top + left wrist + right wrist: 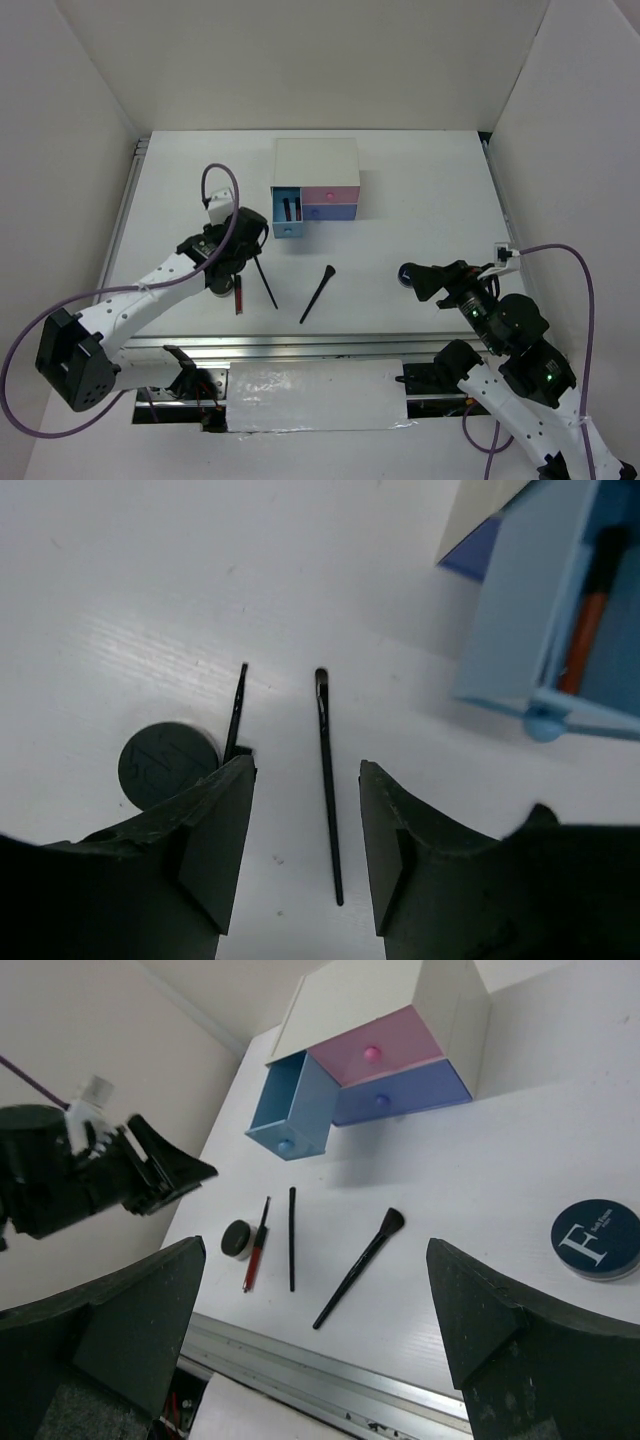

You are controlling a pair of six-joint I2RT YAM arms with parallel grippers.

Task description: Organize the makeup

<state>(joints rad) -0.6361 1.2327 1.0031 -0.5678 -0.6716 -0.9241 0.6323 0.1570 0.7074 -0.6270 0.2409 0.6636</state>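
We are hanging the left hand (305,815) over a thin black makeup brush, fingers partly apart and gripping nothing. The brush is lying on the white surface (150,580) between them, nearer the right finger. To do this well, we are judging that the hand should centre on the shaft, drop square and close across it, avoiding the thin pencil (238,705) and round black compact (165,765) beside the left finger. Farther off, the open blue drawer (520,610) is holding a red-brown tube (580,630). Well apart, the right hand (315,1280) is hanging wide open, empty.
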